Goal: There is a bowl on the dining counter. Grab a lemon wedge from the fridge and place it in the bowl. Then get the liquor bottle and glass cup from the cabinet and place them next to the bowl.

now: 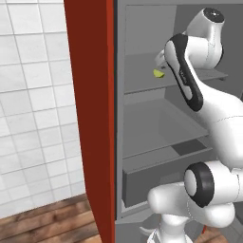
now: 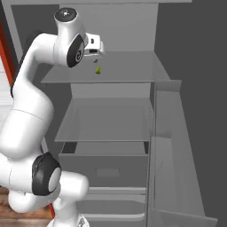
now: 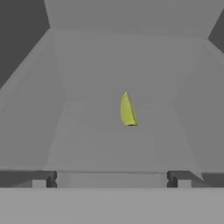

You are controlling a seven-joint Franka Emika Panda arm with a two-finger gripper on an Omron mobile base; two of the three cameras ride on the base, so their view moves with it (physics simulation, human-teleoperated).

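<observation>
The fridge [image 1: 142,88] stands open with grey shelves inside. A small yellow-green lemon wedge [image 1: 158,73] [image 2: 98,70] [image 3: 127,110] lies on the upper shelf [image 2: 128,73]. My gripper [image 2: 95,60] [image 3: 112,178] hovers just above and in front of the wedge, apart from it. Its jaws are open with nothing between them, and the wedge sits slightly right of their midline in the hand view. The bowl, dining counter, liquor bottle, glass cup and cabinet are out of view.
A red side panel [image 1: 90,118] frames the fridge on the left, beside a white tiled wall [image 1: 33,104]. The open fridge door [image 2: 186,115] with its bins stands at the right. Lower shelves [image 2: 106,119] and a drawer [image 2: 106,170] lie below.
</observation>
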